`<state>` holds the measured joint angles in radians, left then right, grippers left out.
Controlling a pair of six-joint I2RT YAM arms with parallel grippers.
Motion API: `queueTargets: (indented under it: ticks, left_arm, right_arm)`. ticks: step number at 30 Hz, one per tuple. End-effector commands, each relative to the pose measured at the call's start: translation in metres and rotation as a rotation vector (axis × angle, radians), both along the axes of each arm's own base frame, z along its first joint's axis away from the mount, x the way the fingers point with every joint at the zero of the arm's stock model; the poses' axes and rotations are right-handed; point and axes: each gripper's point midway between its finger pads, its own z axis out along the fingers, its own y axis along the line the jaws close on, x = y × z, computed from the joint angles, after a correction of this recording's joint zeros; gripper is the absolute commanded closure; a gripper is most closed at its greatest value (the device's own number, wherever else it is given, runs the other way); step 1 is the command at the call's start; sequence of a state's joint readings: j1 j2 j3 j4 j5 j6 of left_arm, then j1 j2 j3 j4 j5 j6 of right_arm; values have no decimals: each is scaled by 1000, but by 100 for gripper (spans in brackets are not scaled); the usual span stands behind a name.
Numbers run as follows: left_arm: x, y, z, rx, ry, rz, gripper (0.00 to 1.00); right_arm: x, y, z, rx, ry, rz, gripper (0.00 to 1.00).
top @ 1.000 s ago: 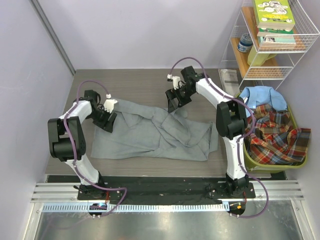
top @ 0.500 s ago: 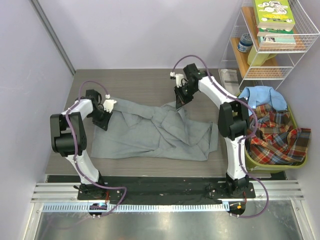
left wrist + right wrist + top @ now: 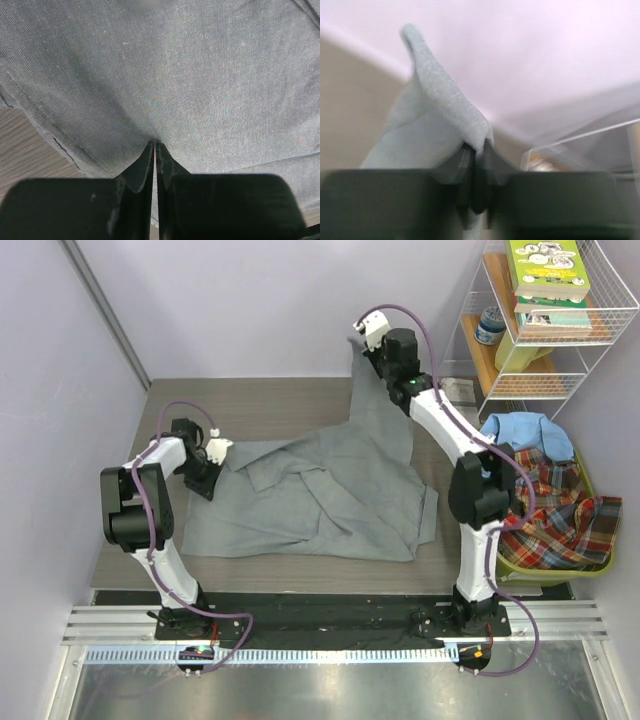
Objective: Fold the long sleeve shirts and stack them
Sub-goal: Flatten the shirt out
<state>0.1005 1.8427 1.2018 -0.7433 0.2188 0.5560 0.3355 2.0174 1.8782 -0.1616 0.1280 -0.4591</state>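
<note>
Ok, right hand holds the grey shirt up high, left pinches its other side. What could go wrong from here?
The right hand grips only a narrow ridge of the grey shirt, so the cloth may slip out. The left hand pinches near the cloth's edge; more pull could work it free or drag the whole shirt. The raised right arm is close to the wire shelf and could snag there.
</note>
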Motion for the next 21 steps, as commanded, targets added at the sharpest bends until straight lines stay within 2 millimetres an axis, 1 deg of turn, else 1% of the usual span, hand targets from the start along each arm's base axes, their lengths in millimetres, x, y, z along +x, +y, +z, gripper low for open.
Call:
queueTargets:
  ticks: [1, 2, 3, 4, 5, 6, 7, 8, 9, 10, 11, 12, 13, 14, 15, 16, 17, 19, 20, 21]
  left_arm:
    - [-10, 9, -1, 17, 22, 39, 96]
    - [-9, 8, 1, 12, 12, 47, 96]
    - [-9, 8, 7, 9, -9, 58, 96]
    - [-8, 9, 9, 4, -23, 66, 95]
    - [-8, 10, 12, -2, -34, 77, 92]
    - [-5, 10, 20, -3, -67, 83, 91]
    - [-4, 8, 22, -25, -80, 87, 87]
    - [-4, 7, 26, -39, -89, 88, 84]
    - [-4, 3, 31, -52, -100, 79, 81]
    - [-4, -5, 36, -99, -109, 64, 76]
    - [-4, -11, 42, -131, -126, 22, 72]
    - [-3, -16, 47, -161, -143, 10, 68]
    - [0, -25, 58, -197, -190, -5, 63]
    - [3, -27, 62, -202, -212, -4, 59]
    - [14, -30, 68, -200, -263, 2, 56]
    - [19, -32, 73, -189, -293, 1, 49]
    - [25, -39, 74, -162, -317, -18, 45]
    - [39, -47, 75, -121, -366, -44, 39]
    - [44, -58, 74, -70, -380, -75, 39]
    - [49, -63, 73, -49, -391, -84, 39]
  right_arm:
    - [62, -45, 59, -73, -475, -305, 59]
    - [69, -51, 54, -87, -515, -363, 53]
    - [70, -54, 65, -95, -547, -398, 26]
    - [71, -56, 65, -126, -543, -416, 14]
    - [68, -57, 63, -147, -490, -419, 8]
    - [66, -54, 59, -147, -445, -389, 1]
    - [61, -50, 54, -94, -401, -363, 0]
    - [44, -45, 52, -99, -326, -291, 0]
    - [35, -40, 45, -90, -278, -252, 0]
    - [25, -36, 44, -53, -237, -219, 0]
    - [3, -35, 27, -75, -113, -173, 0]
    - [-9, -20, 20, -55, -48, -75, 0]
    - [-22, -16, 13, -38, 10, -44, 0]
    - [-45, -11, -15, -22, 162, -3, 0]
    - [-68, 14, -20, 31, 240, 144, 0]
    - [-84, 22, -31, 53, 314, 182, 0]
    - [-110, 29, -54, 73, 446, 212, 2]
    - [-145, 54, -72, 123, 581, 303, 6]
    - [-168, 58, -95, 149, 692, 302, 12]
    - [-180, 64, -104, 162, 740, 314, 15]
